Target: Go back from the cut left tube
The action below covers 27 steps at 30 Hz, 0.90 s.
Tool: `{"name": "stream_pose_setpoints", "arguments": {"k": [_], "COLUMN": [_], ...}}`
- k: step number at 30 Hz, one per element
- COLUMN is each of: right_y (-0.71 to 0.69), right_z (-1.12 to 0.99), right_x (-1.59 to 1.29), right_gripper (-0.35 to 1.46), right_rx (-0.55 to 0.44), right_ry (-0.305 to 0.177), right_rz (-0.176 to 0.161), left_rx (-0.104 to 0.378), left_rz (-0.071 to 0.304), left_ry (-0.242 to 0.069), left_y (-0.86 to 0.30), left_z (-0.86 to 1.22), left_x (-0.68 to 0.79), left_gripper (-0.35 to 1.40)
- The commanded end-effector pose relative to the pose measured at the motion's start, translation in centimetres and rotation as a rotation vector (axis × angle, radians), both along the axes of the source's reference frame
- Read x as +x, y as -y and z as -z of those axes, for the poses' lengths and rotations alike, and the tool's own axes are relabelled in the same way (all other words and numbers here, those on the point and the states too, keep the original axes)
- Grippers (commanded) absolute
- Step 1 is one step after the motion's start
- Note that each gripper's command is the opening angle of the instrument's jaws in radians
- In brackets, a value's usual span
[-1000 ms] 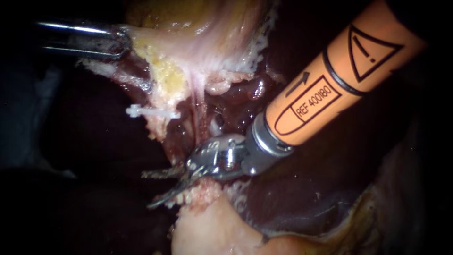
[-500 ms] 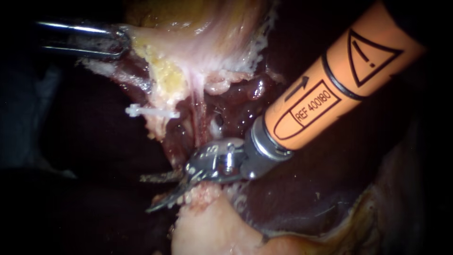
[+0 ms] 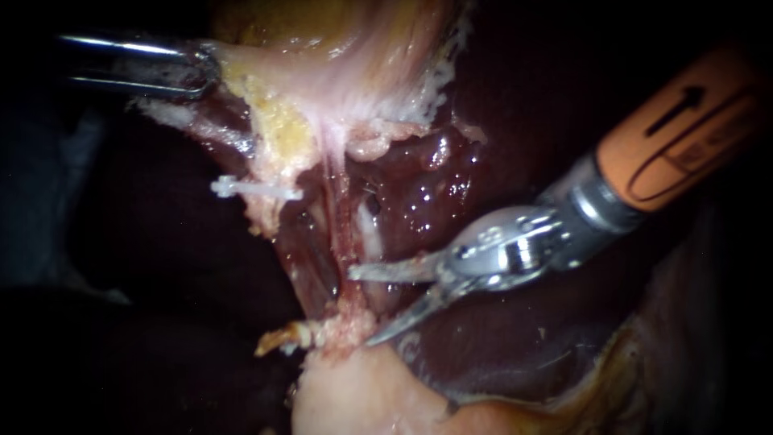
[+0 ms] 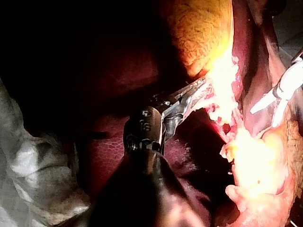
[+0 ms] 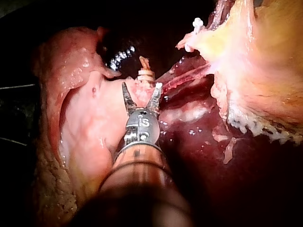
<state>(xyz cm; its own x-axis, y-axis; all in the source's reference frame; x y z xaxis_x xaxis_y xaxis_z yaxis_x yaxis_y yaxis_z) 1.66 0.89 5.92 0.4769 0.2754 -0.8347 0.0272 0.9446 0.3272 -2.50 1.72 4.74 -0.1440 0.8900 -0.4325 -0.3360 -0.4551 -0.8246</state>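
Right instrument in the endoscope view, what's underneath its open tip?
Dark red liver lies under the right instrument, with a pale, ragged stump just beyond its lower blade. Whatever sits directly behind the metal wrist is covered.

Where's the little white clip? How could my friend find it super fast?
Start at the big pale yellow tissue at the top of the endoscope view, gripped by my left instrument. Follow its lumpy yellow edge downward. The clip sticks out sideways there: a thin white bar, the only straight, bright white thing, clear of the open jaws of my right instrument.
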Motion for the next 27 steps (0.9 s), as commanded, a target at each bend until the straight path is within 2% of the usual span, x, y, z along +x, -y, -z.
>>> {"name": "stream_pose_setpoints", "arguments": {"k": [1,7,9,11,17,22,27], "right_y": [-0.03,-0.22,-0.24,-0.24,-0.22,-0.22,-0.22], "right_z": [0.03,0.20,0.22,0.24,0.24,0.25,0.25], "right_x": [-0.08,-0.56,-0.66,-0.75,-0.86,-0.88,-0.88], "right_gripper": [1.45,1.45,1.45,1.45,1.45,1.45,1.45], "right_rx": [-0.014,-0.041,-0.033,-0.028,-0.022,-0.020,-0.020], "right_ry": [0.012,0.058,0.069,0.102,0.168,0.175,0.175], "right_rz": [-0.004,-0.028,-0.010,-0.008,-0.031,-0.040,-0.040], "left_rx": [0.000,0.000,0.000,0.000,-0.001,-0.003,-0.011], "left_rz": [0.000,0.000,0.000,0.000,0.001,0.001,0.007], "left_ry": [0.000,0.000,0.000,0.000,-0.001,-0.002,-0.007], "left_y": [0.00,0.00,0.00,0.00,0.01,0.01,0.06], "left_z": [0.00,-0.01,-0.01,-0.01,-0.01,-0.06,-0.18], "left_x": [0.00,0.00,0.00,0.00,-0.01,-0.03,-0.14], "left_gripper": [-0.35,-0.35,-0.35,-0.35,-0.35,-0.35,-0.35]}}
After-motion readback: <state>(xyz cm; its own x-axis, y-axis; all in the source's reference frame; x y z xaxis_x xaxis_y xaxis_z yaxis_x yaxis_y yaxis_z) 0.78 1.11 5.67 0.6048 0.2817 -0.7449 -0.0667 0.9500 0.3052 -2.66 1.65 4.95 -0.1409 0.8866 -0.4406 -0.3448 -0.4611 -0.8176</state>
